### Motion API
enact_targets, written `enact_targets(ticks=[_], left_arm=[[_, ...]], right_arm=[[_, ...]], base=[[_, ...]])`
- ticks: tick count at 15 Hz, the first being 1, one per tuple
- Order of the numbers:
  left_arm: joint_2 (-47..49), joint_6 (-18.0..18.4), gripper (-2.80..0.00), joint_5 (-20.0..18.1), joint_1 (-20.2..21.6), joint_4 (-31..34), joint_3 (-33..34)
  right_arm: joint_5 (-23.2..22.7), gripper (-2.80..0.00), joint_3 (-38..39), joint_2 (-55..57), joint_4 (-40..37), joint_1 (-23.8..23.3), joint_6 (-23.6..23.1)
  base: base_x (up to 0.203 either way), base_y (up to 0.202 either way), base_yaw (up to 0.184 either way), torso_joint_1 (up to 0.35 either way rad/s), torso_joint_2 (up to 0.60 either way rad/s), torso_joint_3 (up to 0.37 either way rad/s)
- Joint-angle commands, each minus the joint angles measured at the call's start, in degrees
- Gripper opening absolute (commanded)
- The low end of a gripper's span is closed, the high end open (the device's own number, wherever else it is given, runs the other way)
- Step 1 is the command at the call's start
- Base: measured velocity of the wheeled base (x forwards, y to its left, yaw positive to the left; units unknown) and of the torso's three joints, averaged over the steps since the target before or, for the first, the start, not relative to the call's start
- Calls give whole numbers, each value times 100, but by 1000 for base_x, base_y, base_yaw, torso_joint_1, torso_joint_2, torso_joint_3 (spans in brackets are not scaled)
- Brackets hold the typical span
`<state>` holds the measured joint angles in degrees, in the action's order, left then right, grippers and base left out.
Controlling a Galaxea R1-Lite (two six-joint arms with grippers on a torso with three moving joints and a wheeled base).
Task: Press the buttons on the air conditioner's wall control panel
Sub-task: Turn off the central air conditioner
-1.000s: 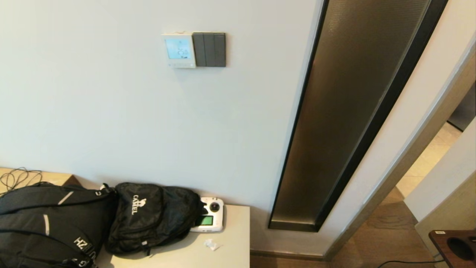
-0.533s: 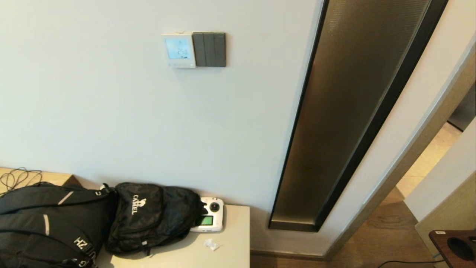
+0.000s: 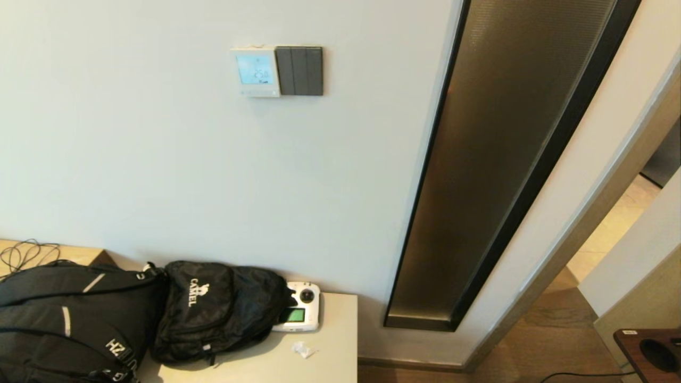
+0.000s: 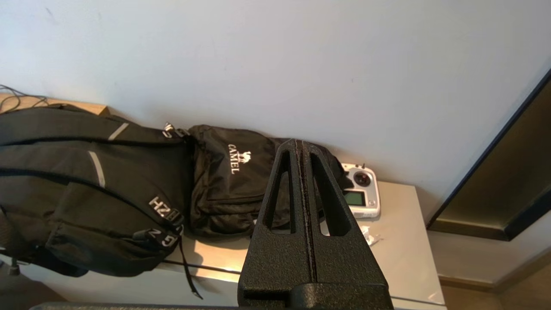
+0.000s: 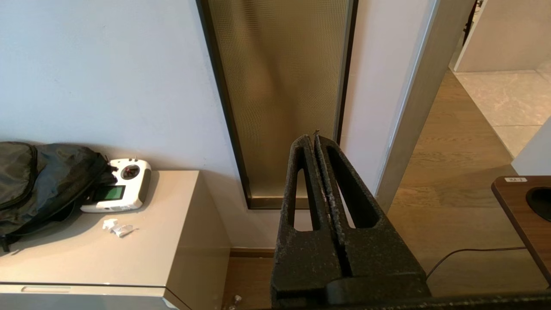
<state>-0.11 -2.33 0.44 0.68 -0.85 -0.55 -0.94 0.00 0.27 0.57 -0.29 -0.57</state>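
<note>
The air conditioner's wall control panel (image 3: pixel 256 71) is a small white square on the wall, high up in the head view, with its screen lit pale blue. The buttons (image 3: pixel 258 92) form a pale strip along its bottom edge. Neither arm shows in the head view. My left gripper (image 4: pixel 300 144) is shut and empty, low over the cabinet and the bags. My right gripper (image 5: pixel 311 137) is shut and empty, low before the glass strip. The panel is out of both wrist views.
A dark grey three-rocker switch plate (image 3: pixel 300 70) touches the panel's right side. On the cabinet (image 3: pixel 330 340) lie two black backpacks (image 3: pixel 218 306), a white handheld controller (image 3: pixel 300 314) and a paper scrap (image 3: pixel 303 349). A tall dark glass strip (image 3: pixel 495 159) runs right of the wall.
The digits on the panel's lit screen have flickered. Nothing else in the head view has moved.
</note>
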Motion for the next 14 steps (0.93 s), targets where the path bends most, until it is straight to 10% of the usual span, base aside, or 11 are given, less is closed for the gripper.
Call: enact_targets(ticks=[1, 14], left_arm=[[11, -4, -280, 0, 2, -1, 1], [11, -13, -280, 0, 2, -3, -7]], right_arm=[[-3, -280, 0, 8, 4, 3, -4], [-3, -280, 0, 8, 4, 3, -4]], base=[[0, 0, 0, 0, 0, 0], [0, 0, 0, 0, 0, 0]])
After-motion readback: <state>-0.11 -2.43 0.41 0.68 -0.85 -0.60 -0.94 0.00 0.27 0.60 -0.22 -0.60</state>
